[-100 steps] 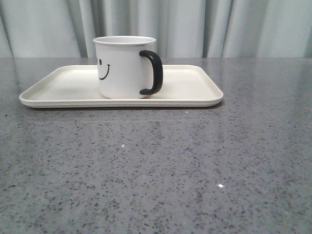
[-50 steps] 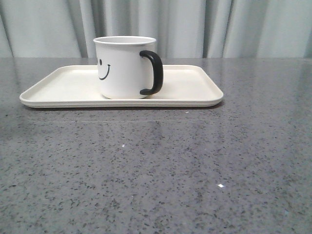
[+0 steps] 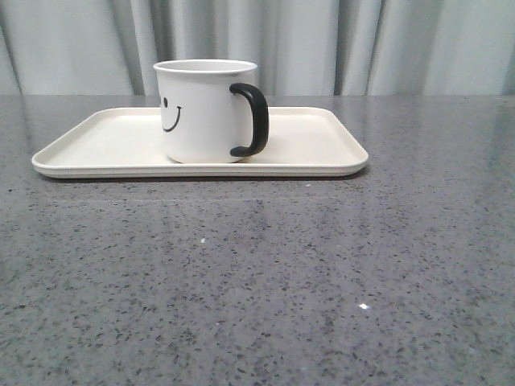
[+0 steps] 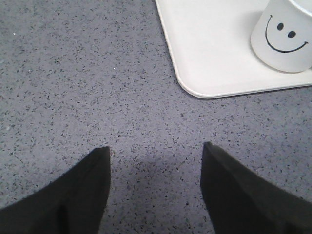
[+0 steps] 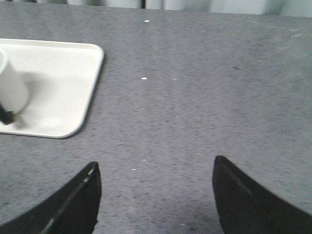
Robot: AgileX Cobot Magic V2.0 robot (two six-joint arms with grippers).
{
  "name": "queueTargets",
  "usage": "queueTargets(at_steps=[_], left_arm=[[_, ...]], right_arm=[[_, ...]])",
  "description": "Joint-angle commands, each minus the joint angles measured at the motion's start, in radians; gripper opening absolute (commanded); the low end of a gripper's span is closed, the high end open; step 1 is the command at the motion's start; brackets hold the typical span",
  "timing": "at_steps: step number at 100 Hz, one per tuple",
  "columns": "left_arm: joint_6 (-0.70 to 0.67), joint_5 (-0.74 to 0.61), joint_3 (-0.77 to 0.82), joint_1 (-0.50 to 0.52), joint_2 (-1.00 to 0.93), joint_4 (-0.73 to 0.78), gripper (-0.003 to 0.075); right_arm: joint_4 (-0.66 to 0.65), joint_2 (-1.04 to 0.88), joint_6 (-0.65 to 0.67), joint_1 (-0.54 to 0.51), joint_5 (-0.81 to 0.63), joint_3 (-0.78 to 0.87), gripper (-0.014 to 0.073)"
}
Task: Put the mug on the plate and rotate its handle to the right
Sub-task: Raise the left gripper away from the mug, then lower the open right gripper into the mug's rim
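**Mug on its plate, handle to the right, both arms clear**

The mug (image 3: 205,112) stands upright on the plate (image 3: 96,149), about at the plate's middle, with the handle (image 3: 252,119) pointing right in the front view. By the look of it both parts of the task are met, and what remains is a clean exit. Doing it well means keeping both arms low over the grey table (image 3: 257,281) and away from the plate's rim, so nothing nudges the mug or turns the handle off its heading.

The left gripper (image 4: 156,153) hangs over bare table near the plate's corner, jaws spread wide and empty. The right gripper (image 5: 156,168) is likewise spread and empty, well apart from the plate's other end.

The front view shows neither arm, only the handle's direction. The left wrist view shows the smiley face full on, but not the handle. The right wrist view catches just the mug's edge, blurred.
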Motion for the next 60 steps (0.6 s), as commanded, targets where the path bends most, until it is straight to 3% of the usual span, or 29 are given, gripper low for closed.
queueTargets(at_steps=[1,20,60], left_arm=[[-0.007,-0.069,-0.026,0.002,-0.003,0.003,0.041],[-0.007,-0.071,-0.026,0.002,-0.003,0.003,0.041],[-0.007,-0.093,-0.026,0.002,-0.003,0.003,0.041]], right_arm=[[0.095,0.037,-0.059,0.006,-0.083,-0.034,0.0489],[0.267,0.184,-0.188,0.065,-0.115,-0.067,0.0489],[0.256,0.614,-0.183,0.351,-0.242,-0.314,0.0489]])
